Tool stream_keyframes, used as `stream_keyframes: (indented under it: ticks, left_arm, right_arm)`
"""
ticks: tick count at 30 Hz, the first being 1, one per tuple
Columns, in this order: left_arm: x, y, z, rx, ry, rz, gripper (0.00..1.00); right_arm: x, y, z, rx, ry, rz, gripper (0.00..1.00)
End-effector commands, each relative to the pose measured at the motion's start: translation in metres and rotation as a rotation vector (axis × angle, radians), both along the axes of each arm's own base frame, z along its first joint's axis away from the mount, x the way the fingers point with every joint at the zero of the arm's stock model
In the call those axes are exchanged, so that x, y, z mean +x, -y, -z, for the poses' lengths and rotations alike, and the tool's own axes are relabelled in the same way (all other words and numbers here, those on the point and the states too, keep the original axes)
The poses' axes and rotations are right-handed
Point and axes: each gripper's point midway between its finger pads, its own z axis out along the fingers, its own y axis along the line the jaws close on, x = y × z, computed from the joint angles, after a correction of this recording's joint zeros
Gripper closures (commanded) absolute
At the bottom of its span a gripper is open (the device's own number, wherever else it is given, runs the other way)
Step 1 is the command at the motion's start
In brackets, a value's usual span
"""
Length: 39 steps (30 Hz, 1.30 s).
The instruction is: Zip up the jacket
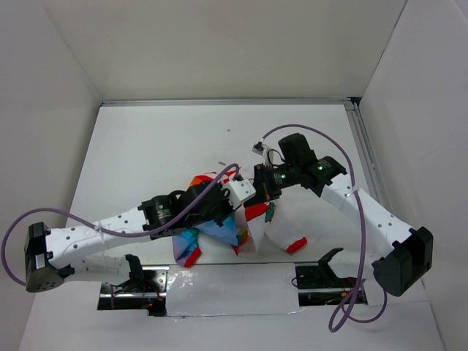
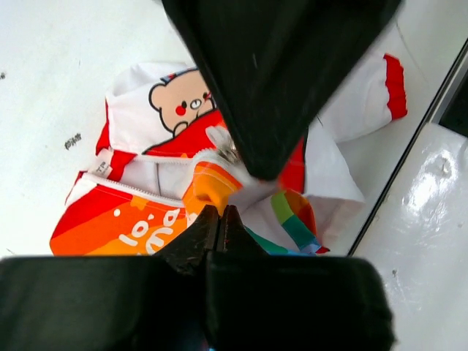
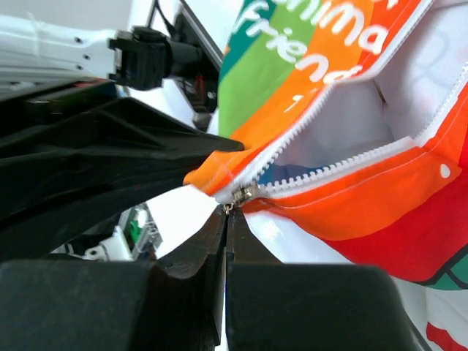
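Observation:
The jacket (image 1: pixel 276 228) lies bunched at mid-table, white with rainbow panels and red cuffs. In the left wrist view its bear print (image 2: pixel 183 99) and orange lettered panel (image 2: pixel 124 223) show. My left gripper (image 2: pixel 221 210) is shut on the orange bottom corner of the jacket, just beside the zipper's lower end. My right gripper (image 3: pixel 227 212) is shut on the small metal zipper pull hanging from the slider (image 3: pixel 243 194). The slider sits at the bottom of the zipper, and the two rows of white teeth (image 3: pixel 344 164) spread apart above it. Both grippers (image 1: pixel 245 191) meet over the jacket.
White walls enclose the white table (image 1: pixel 161 153). A metal rail (image 1: pixel 365 161) runs along its right side. Shiny tape (image 1: pixel 227 281) and the arm bases line the near edge. The left arm's purple cable (image 1: pixel 307 131) loops above the jacket.

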Motion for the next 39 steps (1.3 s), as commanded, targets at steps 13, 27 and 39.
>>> stream_keyframes:
  ticks: [13, 27, 39]
  left_arm:
    - [-0.047, -0.039, -0.046, -0.391, -0.485, -0.361, 0.01]
    - [-0.09, -0.001, -0.026, -0.631, -1.161, -0.613, 0.01]
    - [-0.068, -0.042, 0.125, -0.579, -1.247, -0.984, 0.07]
  right_arm:
    - [0.009, 0.002, -0.028, 0.14, 0.098, 0.036, 1.0]
    - [0.003, -0.002, -0.012, 0.122, 0.206, 0.213, 1.0]
    - [-0.012, 0.002, 0.048, 0.052, 0.139, 0.19, 1.0]
